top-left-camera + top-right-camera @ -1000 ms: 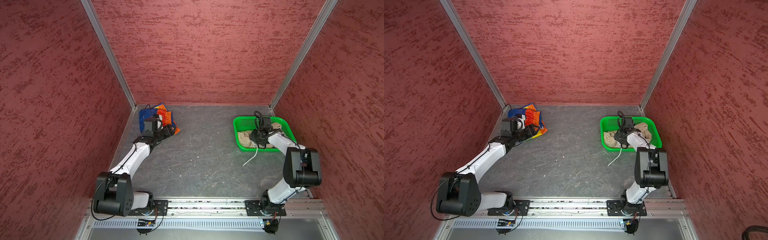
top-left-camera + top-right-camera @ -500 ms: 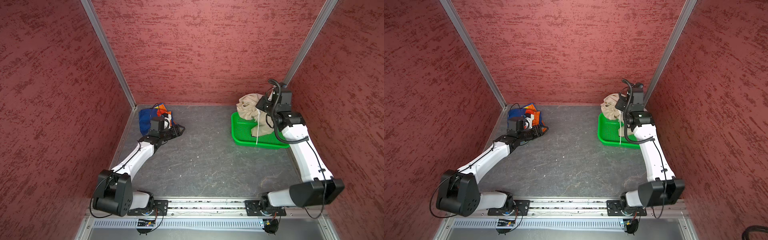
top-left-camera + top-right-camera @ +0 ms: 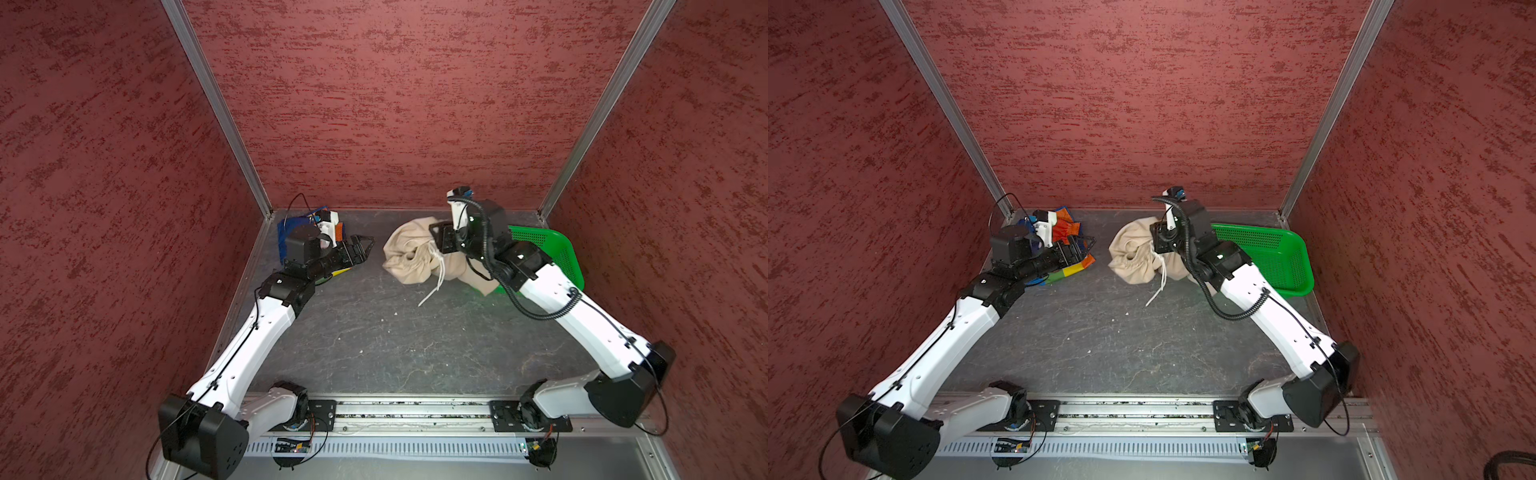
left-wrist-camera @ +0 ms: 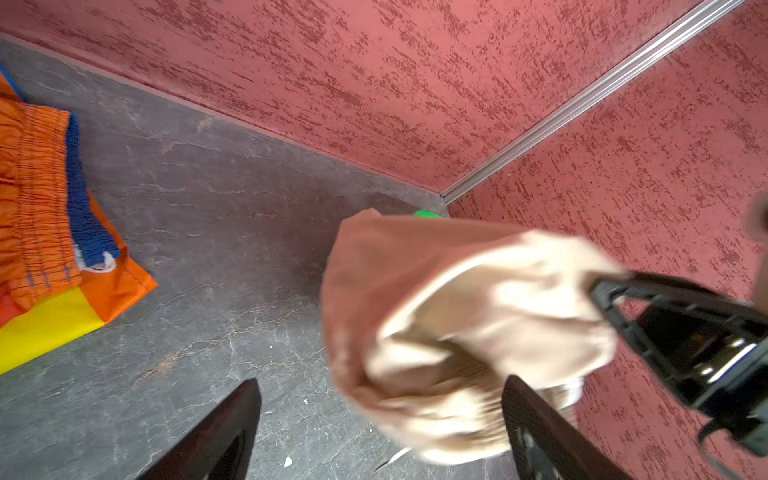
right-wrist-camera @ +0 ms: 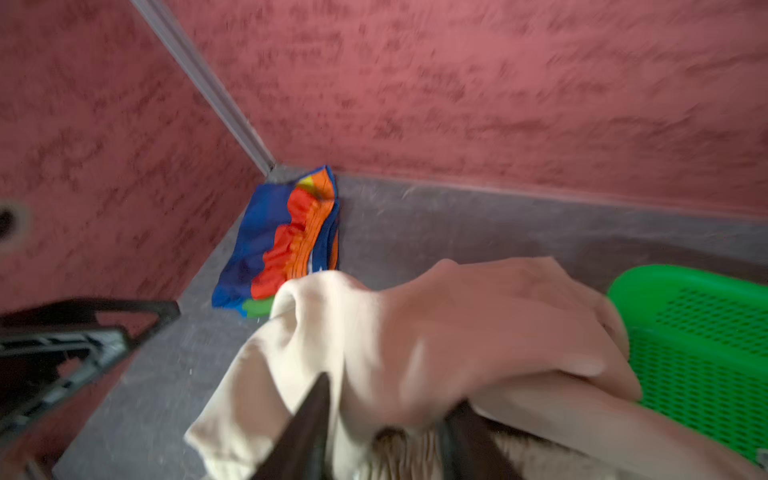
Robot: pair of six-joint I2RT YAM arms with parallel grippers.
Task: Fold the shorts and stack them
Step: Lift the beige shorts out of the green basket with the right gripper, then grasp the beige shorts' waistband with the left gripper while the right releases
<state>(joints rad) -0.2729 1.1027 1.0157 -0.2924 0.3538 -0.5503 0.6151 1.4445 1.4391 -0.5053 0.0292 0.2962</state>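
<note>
Beige shorts (image 3: 409,257), long axis left-right

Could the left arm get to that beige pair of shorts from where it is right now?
Probably yes. The left gripper is open and points at the beige shorts, with only bare floor between them. The right gripper is at their far side, not in the way.

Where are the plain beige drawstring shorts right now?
In a top view the beige shorts are bunched in the air at the right gripper, above the grey tabletop, between the rainbow-striped shorts and the green perforated basket.
</note>
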